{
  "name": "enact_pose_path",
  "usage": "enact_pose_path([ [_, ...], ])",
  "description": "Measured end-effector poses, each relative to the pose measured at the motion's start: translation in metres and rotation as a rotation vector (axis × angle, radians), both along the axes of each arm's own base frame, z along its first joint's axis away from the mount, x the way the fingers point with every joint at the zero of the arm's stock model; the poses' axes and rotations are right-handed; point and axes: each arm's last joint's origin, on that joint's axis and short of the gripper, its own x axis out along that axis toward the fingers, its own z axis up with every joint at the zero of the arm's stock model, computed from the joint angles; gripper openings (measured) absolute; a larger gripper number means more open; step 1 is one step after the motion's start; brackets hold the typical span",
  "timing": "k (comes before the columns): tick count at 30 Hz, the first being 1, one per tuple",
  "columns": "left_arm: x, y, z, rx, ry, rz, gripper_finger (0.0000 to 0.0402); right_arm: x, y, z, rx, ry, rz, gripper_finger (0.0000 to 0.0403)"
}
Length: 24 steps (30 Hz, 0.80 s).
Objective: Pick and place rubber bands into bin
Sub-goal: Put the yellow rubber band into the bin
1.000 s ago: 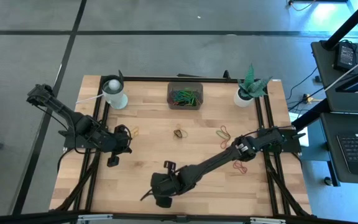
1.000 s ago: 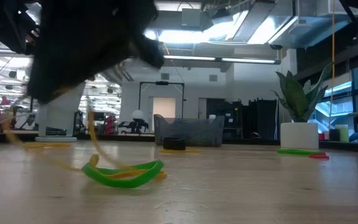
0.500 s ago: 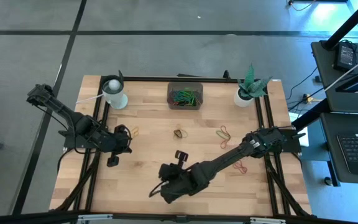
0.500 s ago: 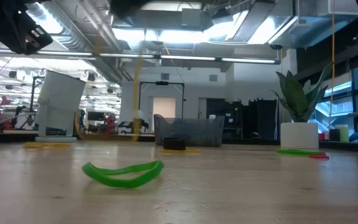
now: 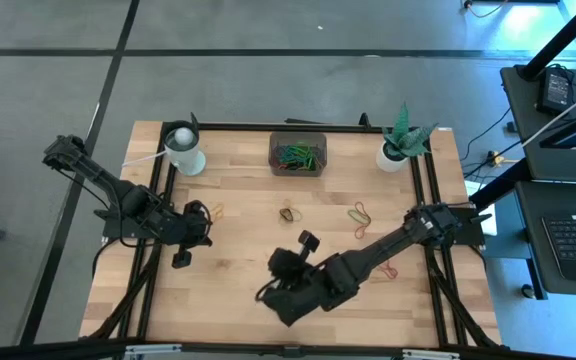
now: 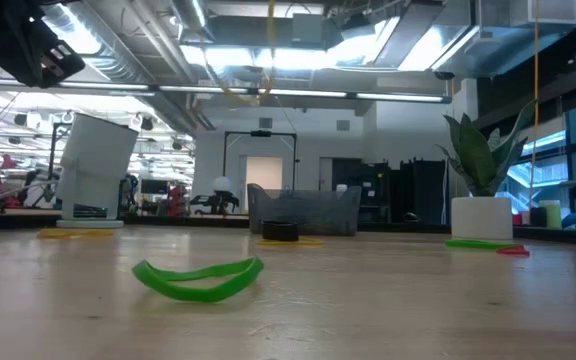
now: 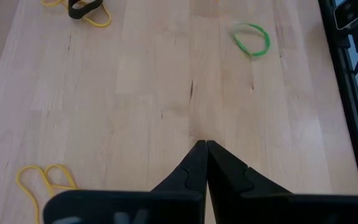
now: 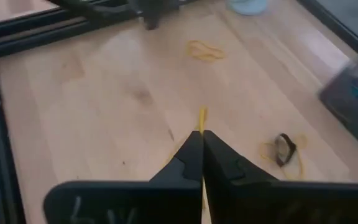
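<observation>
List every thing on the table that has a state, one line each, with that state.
right gripper: shut on a yellow rubber band, raised off the table
left gripper: shut, empty, at the table's left side
bin: open-topped, holds several rubber bands
green rubber band: lying loose on the wood
black and yellow bands: lying loose mid-table
red bands: lying loose
white cup: upright
plant pot: upright

Pale wood table (image 5: 238, 250), black frame round it. Bright green rubber band (image 6: 199, 278) up front, a yellow band (image 8: 201, 121) pinched between the black fingers of the right gripper (image 8: 201, 134) (black one (image 8: 283, 149) lying on yellow nearby). Dark grey bin (image 5: 297, 153), green and yellow inside.
</observation>
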Motion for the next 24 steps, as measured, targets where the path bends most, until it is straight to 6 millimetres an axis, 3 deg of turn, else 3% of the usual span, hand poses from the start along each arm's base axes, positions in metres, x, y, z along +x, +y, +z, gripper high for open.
enact_pose_path([
  [10,0.002,0.001,0.002,0.112,-0.057,-0.058,0.0003,-0.015,-0.058,0.024,-0.007,0.137,-0.131,0.0],
  [17,0.012,0.006,0.008,0.103,-0.146,0.032,0.0003,-0.005,-0.127,0.026,-0.065,0.353,-0.091,0.0],
  [24,0.023,0.033,0.009,0.176,-0.159,0.148,0.0003,0.004,-0.217,0.025,-0.124,0.526,-0.031,0.0],
])
